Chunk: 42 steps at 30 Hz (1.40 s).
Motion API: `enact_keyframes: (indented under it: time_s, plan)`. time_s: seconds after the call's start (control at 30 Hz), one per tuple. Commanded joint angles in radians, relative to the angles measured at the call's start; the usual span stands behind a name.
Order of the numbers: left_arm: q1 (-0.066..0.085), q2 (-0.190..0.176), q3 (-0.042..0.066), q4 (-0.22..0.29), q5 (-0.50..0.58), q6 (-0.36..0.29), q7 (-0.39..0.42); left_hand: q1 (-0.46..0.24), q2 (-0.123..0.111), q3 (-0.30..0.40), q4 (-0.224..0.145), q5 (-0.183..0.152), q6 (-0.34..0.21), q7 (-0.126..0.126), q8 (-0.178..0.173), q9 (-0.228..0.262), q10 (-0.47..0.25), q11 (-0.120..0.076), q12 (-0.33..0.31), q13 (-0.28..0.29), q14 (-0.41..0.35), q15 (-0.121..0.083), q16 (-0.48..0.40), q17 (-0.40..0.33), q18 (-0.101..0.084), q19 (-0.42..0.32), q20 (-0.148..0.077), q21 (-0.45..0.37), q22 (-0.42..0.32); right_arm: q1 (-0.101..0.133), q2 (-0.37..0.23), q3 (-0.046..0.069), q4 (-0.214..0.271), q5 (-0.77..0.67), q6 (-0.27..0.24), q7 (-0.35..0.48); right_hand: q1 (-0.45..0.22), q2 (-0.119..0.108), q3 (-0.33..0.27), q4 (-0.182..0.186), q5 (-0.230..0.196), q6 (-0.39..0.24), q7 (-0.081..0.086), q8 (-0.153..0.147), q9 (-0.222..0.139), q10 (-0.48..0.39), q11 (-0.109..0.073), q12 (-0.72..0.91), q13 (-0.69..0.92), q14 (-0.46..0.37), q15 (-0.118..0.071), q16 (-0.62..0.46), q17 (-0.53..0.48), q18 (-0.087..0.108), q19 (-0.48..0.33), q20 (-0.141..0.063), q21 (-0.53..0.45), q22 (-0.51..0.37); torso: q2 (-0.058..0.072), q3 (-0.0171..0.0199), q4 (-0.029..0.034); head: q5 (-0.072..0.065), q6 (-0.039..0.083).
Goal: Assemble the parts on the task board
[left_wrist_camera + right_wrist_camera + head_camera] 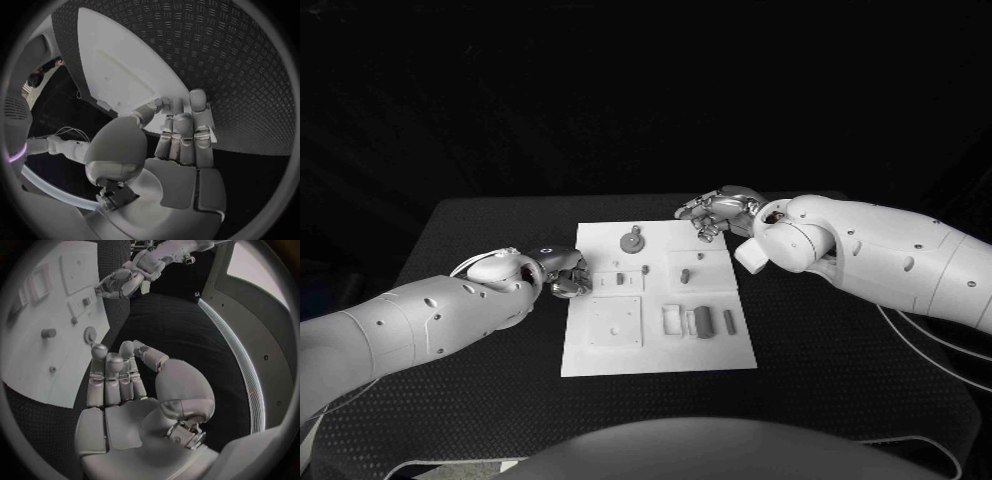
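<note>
From the head camera, the flat white rectangular task board point(656, 300) lies in the middle of the black textured table point(473, 400), with small grey parts point(704, 320) lying on it. The silver left hand point(560, 272) sits at the board's left edge, fingers curled toward it; whether it holds anything I cannot tell. The silver right hand point(715, 212) hovers at the far right corner.

The left wrist camera shows the left hand's fingers point(184, 132) pressed together, tips at the board's edge point(119, 75).

The right wrist camera shows the right hand point(125, 390) empty, fingers bent, side by side, above the table beside the board point(37, 355)
</note>
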Motion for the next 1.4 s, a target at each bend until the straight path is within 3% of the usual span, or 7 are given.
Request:
enact_keyframes:
  time_s: [0.03, 0.13, 0.23, 0.77, 0.93, 1.2, 1.4]
  plan:
    - [-0.002, -0.001, -0.002, 0.001, 0.015, 0.030, 0.004, -0.005, 0.014, 0.002, 0.005, 0.026, -0.001, 0.006, 0.002, -0.001, -0.007, 0.000, 0.009, -0.002, -0.009, 0.000, 0.006, -0.001, 0.018, -0.008, 0.000, 0.002, 0.024, -0.001, 0.001, 0.000, -0.001, -0.004, 0.016, 0.007, 0.001, -0.004, -0.007, 0.000, 0.006, -0.001, 0.008, -0.005, -0.001, 0.000, 0.005, 0.001, 0.001, 0.002, -0.008, -0.003, 0.001, 0.013, 0.002, -0.007, -0.004, 0.011, 0.000, -0.0002, -0.0003, 0.000, 0.000]
    - [-0.002, -0.003, -0.001, 0.002, 0.028, 0.020, 0.005, 0.013, 0.028, 0.014, -0.016, 0.035, 0.003, 0.004, 0.006, 0.000, -0.005, -0.002, 0.015, -0.004, -0.008, -0.001, 0.009, -0.001, 0.021, -0.007, -0.001, 0.007, 0.024, -0.001, 0.002, 0.000, -0.002, -0.004, 0.015, 0.007, 0.001, -0.004, -0.007, 0.000, 0.006, -0.001, 0.008, -0.005, -0.001, 0.000, 0.005, 0.001, 0.001, 0.002, -0.008, -0.003, 0.001, 0.013, 0.002, -0.007, -0.004, 0.011, 0.000, -0.0003, -0.0006, 0.001, 0.000]
    - [-0.002, -0.005, 0.000, 0.001, 0.090, 0.006, 0.006, 0.040, 0.004, 0.085, 0.002, -0.043, 0.009, 0.001, 0.012, -0.001, 0.001, -0.004, 0.023, -0.010, -0.005, -0.003, 0.011, -0.004, 0.020, -0.002, -0.001, 0.010, 0.023, -0.001, 0.002, 0.000, -0.005, -0.006, 0.011, 0.007, 0.001, -0.003, -0.007, -0.001, 0.006, -0.001, 0.008, -0.005, -0.001, 0.000, 0.005, 0.001, 0.001, 0.002, -0.008, -0.003, 0.001, 0.013, 0.002, -0.007, -0.004, 0.011, 0.000, 0.0000, -0.0009, 0.001, 0.000]
    - [0.007, -0.032, 0.041, 0.011, 0.523, -0.051, 0.083, 0.043, 0.014, 0.112, 0.010, -0.048, 0.019, -0.003, 0.021, 0.001, 0.011, -0.008, 0.032, -0.016, 0.000, -0.007, 0.011, -0.007, 0.019, 0.001, -0.005, 0.016, 0.024, -0.001, 0.006, 0.000, 0.001, -0.171, -0.048, 0.042, 0.005, -0.030, -0.013, -0.001, 0.005, -0.014, 0.012, -0.013, -0.007, -0.008, 0.008, -0.001, 0.001, -0.004, -0.005, -0.005, 0.002, 0.013, 0.000, -0.006, -0.006, 0.010, 0.000, 0.0008, 0.0007, 0.002, 0.000]
    - [0.023, -0.040, 0.042, 0.021, 0.753, -0.011, 0.075, 0.041, 0.016, 0.112, 0.010, -0.048, 0.018, -0.003, 0.021, 0.001, 0.011, -0.008, 0.032, -0.017, 0.000, -0.007, 0.011, -0.009, 0.018, 0.001, -0.005, 0.017, 0.024, -0.001, 0.014, 0.000, 0.005, -0.337, -0.104, 0.096, 0.020, -0.052, -0.013, -0.002, 0.006, -0.014, 0.012, -0.013, -0.008, -0.011, 0.008, 0.001, 0.002, -0.006, -0.005, -0.005, 0.003, 0.013, -0.002, -0.007, -0.007, 0.010, 0.000, 0.0008, -0.0011, 0.004, 0.000]
    - [0.033, -0.032, 0.041, 0.054, 1.424, 0.121, 0.042, 0.013, 0.035, 0.103, 0.005, -0.050, 0.012, 0.000, 0.023, 0.000, 0.009, -0.006, 0.035, -0.027, -0.016, -0.004, 0.001, -0.016, 0.012, -0.021, -0.002, 0.011, 0.023, -0.001, 0.062, -0.006, -0.001, -0.736, -0.253, 0.218, 0.078, -0.128, -0.017, -0.002, 0.005, -0.027, 0.018, -0.020, -0.014, -0.030, 0.015, -0.003, 0.002, -0.021, 0.001, -0.010, 0.003, 0.013, -0.015, -0.003, -0.012, 0.011, 0.000, 0.0023, -0.0006, 0.007, 0.014]
    - [0.032, -0.021, 0.040, 0.095, 1.585, 0.188, 0.054, -0.019, 0.058, 0.091, -0.011, -0.054, 0.002, 0.004, 0.022, -0.003, -0.003, -0.002, 0.034, -0.037, -0.038, 0.000, -0.004, -0.022, 0.007, -0.044, 0.001, 0.005, 0.022, -0.007, 0.099, -0.019, -0.014, -0.834, -0.339, 0.249, 0.095, -0.154, -0.025, -0.001, 0.005, -0.042, 0.024, -0.028, -0.018, -0.038, 0.020, -0.003, 0.002, -0.027, 0.006, -0.012, 0.003, 0.013, -0.018, 0.002, -0.014, 0.011, 0.001, 0.0019, 0.0012, 0.007, 0.024]
